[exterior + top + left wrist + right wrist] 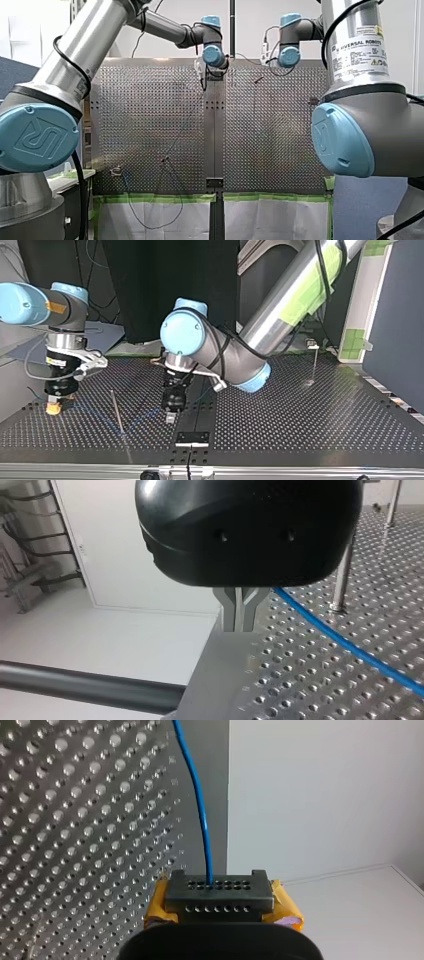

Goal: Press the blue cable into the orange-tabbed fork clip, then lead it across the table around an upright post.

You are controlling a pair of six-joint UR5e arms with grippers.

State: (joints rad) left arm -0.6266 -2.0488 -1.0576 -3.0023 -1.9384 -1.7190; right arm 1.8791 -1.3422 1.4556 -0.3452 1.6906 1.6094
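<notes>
My right claw (pixel 220 895) pinches the blue cable (pixel 199 805) to steer it; my left claw (pixel 236 620), pressed together, sits beside it

White wall (pixel 125 555) ahead of the left gripper (pixel 239 617), with grey pipes (pixel 25 540) off to one side. Pale floor (pixel 75 640) lower down, crossed by a dark bar (pixel 90 690). Silver table (pixel 310 680) full of little holes right under that gripper. More white wall and pale floor beside the right gripper (pixel 214 889). Black screen (pixel 150 285) behind both grippers in the top view. Green tape (pixel 150 197) and a white sheet (pixel 165 217) along the table edge farthest from them in the front view. Soft, even light all over.
</notes>
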